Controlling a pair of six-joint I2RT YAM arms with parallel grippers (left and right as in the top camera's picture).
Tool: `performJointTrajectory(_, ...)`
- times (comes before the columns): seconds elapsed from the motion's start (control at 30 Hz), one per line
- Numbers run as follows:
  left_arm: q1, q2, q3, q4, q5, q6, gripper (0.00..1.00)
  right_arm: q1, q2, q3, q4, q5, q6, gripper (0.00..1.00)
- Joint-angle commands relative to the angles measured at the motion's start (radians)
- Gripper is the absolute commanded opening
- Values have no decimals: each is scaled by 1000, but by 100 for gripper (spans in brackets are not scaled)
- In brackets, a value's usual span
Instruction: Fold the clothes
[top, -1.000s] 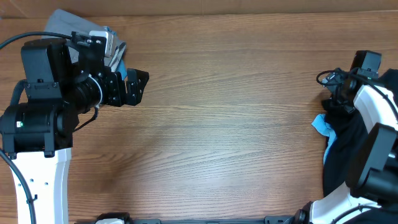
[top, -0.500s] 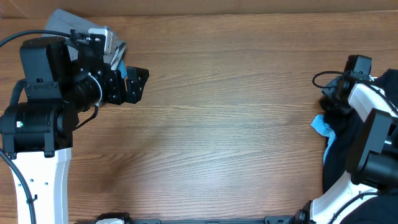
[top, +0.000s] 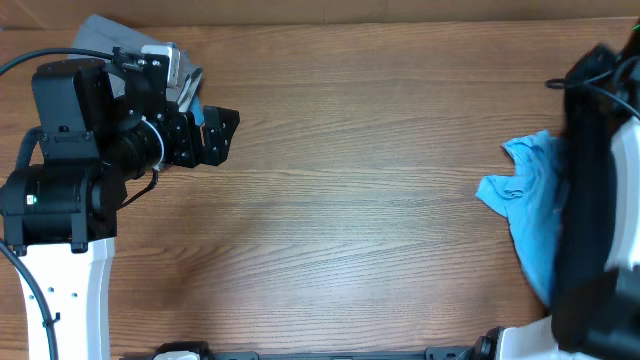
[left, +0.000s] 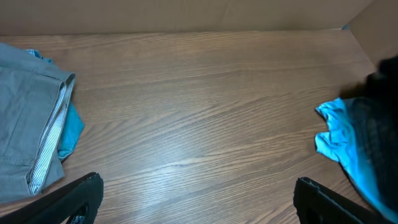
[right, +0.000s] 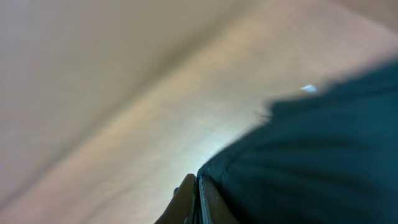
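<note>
A dark garment (top: 585, 200) hangs as a tall black mass at the table's right edge, and the left wrist view catches it as well (left: 379, 124). My right gripper (right: 198, 186) is shut on an edge of this dark cloth (right: 311, 155), its fingers pressed together. In the overhead view that gripper is hidden by the arm and cloth. A crumpled light blue garment (top: 525, 195) lies on the table beside the dark one, seen again in the left wrist view (left: 339, 134). My left gripper (top: 225, 140) hovers open at the far left with nothing between its fingers (left: 199, 186).
A stack of folded grey clothes (left: 28, 130) with a blue piece (left: 73, 130) under it sits at the back left corner (top: 110, 35), just behind the left arm. The wooden table (top: 380, 200) stretches between the two arms.
My right gripper has closed on the dark garment and pulled it up, so the blue garment beneath shows much more. The left arm has not moved.
</note>
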Motion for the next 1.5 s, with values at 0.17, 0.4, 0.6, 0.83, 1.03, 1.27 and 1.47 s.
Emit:
performJointTrajectory(0.17,2,2,39,43,13,-10,100,525,-223,90,-153,-296,-98,4)
performJointTrajectory(0.4,38,2,131,49,-43,-9,100,1046,-177,90,-267,-56,-114,79)
performJointTrajectory(0.6,41,2,168,60,-47,-9,100,1150,-203,90,-272,326,8,91)
performJointTrajectory(0.83,-11,44,168,42,-50,13,100,1016,-349,90,-280,388,121,91)
performJointTrajectory(1.03,-172,213,167,29,-79,89,100,892,-505,90,-281,385,153,90)
performJointTrajectory(1.27,-262,467,167,186,-95,85,86,852,-614,90,-370,382,227,89)
performJointTrajectory(1.47,-309,725,168,296,-115,85,80,852,-604,90,-492,370,294,89)
